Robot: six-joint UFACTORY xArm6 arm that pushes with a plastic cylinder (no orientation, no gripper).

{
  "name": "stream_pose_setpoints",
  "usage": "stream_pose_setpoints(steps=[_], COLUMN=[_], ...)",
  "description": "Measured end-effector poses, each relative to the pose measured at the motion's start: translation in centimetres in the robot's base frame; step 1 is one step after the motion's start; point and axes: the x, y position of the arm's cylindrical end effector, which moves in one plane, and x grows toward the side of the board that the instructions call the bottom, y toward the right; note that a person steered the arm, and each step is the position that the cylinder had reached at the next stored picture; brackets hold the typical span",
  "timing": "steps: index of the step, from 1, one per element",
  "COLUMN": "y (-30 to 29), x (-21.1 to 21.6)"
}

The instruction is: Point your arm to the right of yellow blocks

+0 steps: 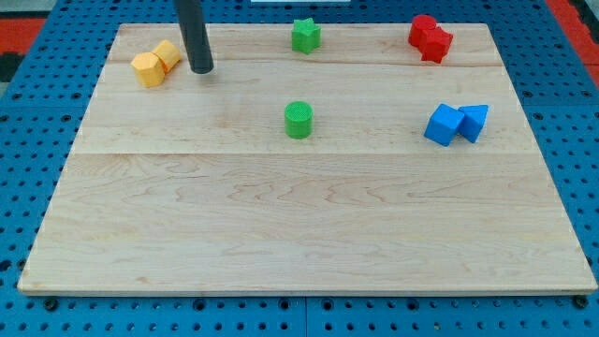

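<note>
Two yellow blocks touch each other at the board's top left: a yellow hexagonal block (148,69) and a second yellow block (168,54) just up and right of it. My tip (202,69) rests on the board just to the right of them, a small gap away. The dark rod rises from the tip out of the view's top.
A green star block (305,35) sits at the top middle. A green cylinder (299,120) sits near the centre. Two red blocks (430,38) touch at the top right. A blue cube (443,124) and a blue wedge-like block (474,122) sit at the right. The wooden board (309,234) lies on a blue pegboard.
</note>
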Motion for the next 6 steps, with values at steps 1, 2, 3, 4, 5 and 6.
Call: stream_pose_setpoints(steps=[1, 2, 3, 4, 5, 6], y=[0.0, 0.3, 0.7, 0.7, 0.7, 0.7], x=[0.0, 0.1, 0.4, 0.8, 1.2, 1.4])
